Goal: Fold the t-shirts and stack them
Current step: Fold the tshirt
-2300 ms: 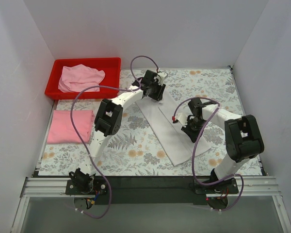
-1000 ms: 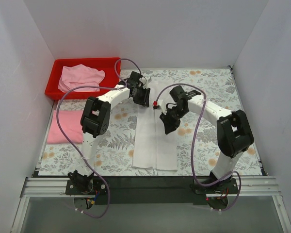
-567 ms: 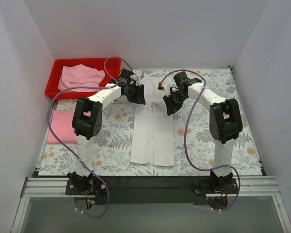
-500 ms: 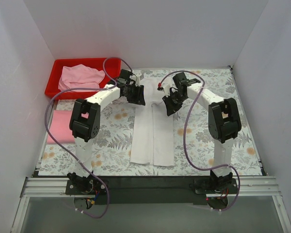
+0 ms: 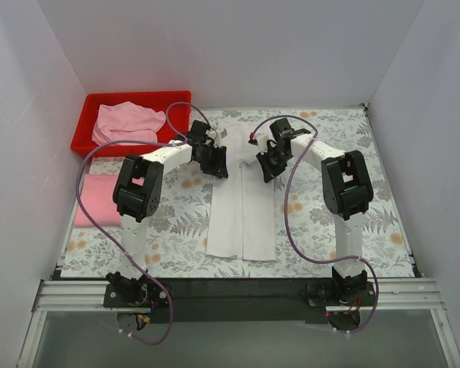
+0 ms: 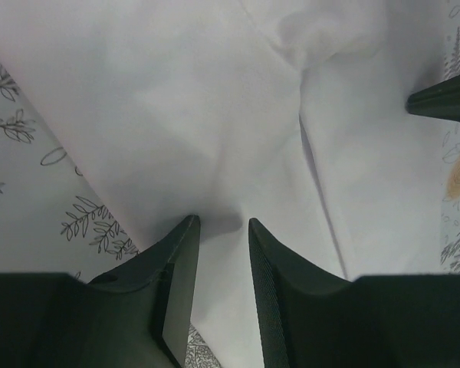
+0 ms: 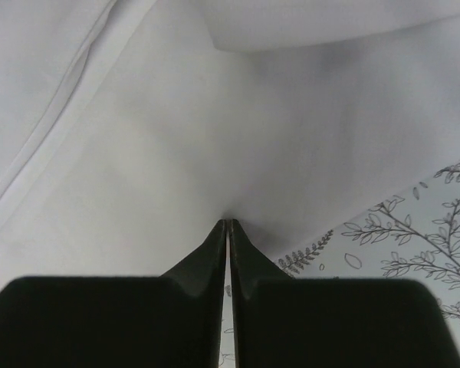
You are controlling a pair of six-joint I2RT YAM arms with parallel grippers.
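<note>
Both arms have swung the white t-shirt (image 5: pixel 241 207) round. A couple of seconds back it lay slanted toward the right side; now it runs straight down the middle of the table (image 5: pixel 322 230), a long narrow strip with its near end close to the arm bases. The grippers have travelled with it to the far end and sit one on each side of the strip.

Over on the left edge of the cloth, the left gripper (image 5: pixel 217 165) is low on the fabric. From its wrist camera, the left gripper (image 6: pixel 220 226) shows a narrow gap between its two fingers, with white cloth visible in that gap and a soft shadowed crease running up from it. The pads are not pressed together, so it is slightly parted, over the shirt rather than clamping it.

Across on the right edge sits the right gripper (image 5: pixel 267 170). Its wrist view has the right gripper (image 7: pixel 228 222) with fingers closed tip to tip, resting over the white fabric, which lies smooth at the tips. A seam line runs diagonally at upper left, and floral tablecloth shows at lower right.

Away to the left, a folded pink t-shirt (image 5: pixel 100 201) lies flat by the table's edge. A crumpled pink t-shirt (image 5: pixel 126 123) sits in the red bin (image 5: pixel 88 146) at the far left corner.
</note>
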